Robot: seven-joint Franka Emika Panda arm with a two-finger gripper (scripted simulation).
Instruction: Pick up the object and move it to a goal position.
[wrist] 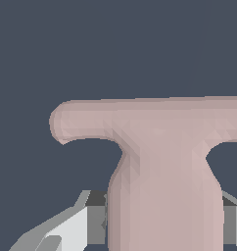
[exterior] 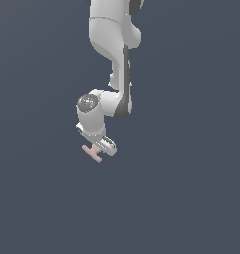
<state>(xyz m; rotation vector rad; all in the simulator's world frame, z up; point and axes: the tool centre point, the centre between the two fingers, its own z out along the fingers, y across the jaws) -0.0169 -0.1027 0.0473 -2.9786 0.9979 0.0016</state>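
The object [exterior: 91,153] is a small pale pink piece with a cross bar and a stem. It sticks out below the white hand of my gripper [exterior: 97,148] near the middle of the exterior view. In the wrist view the object [wrist: 159,147] fills much of the picture, its bar lying across and its stem running back between the two grey fingers [wrist: 91,220]. My gripper [wrist: 163,219] is shut on that stem, a finger pressed against each side. The object's other end is hidden inside the grip.
The white arm [exterior: 114,44] comes down from the top of the exterior view to the hand. All around is a plain dark blue-grey surface [exterior: 191,188] with no other objects or edges in sight.
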